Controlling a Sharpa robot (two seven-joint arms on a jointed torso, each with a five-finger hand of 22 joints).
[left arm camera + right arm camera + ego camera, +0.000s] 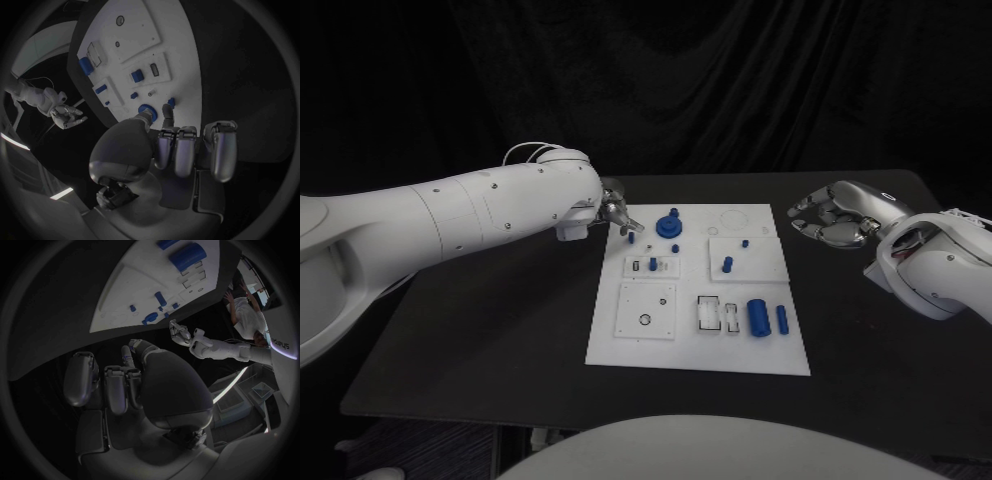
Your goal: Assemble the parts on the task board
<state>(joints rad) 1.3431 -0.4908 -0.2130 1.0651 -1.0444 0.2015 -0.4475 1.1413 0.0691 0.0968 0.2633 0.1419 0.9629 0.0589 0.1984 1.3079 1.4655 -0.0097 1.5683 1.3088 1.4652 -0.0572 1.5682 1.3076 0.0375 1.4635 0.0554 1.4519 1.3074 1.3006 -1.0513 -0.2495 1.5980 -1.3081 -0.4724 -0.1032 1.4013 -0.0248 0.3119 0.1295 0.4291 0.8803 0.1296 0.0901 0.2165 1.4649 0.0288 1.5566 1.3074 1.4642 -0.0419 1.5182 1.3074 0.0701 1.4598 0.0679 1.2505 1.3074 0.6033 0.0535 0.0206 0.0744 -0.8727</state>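
Head view, board: the white rectangular task board [700, 345] lies in the middle of the black table [488, 340], so both arms can reach it from their own sides
Head view, parts: small blue plastic parts sit on it; a round blue knob-like piece [669, 225] near the far edge, a short blue peg [728, 265] in the middle, a thick blue cylinder [759, 317] and a slimmer blue bar [782, 319] lying near the right edge, probably waiting for their slots
Head view, left hand: the silver left hand [615, 217] is at the board's far left corner, fingertips just beside a small blue peg [630, 238]; whether it pinches that peg I cannot tell here
Head view, right hand: the silver right hand [828, 220] hangs off the board's right side, well apart from the parts, fingers curled in, holding nothing I can see
Left wrist view, left hand: thumb and one fingertip [166, 111] reach toward the round blue knob-like piece [147, 109] and a small blue peg [171, 102]; they are close, but contact is unclear, and the other fingers are folded
Right wrist view, right hand: fingers [119, 385] folded against the palm, nothing between them; the board [134, 285] lies well beyond, so this hand looks parked while the other works
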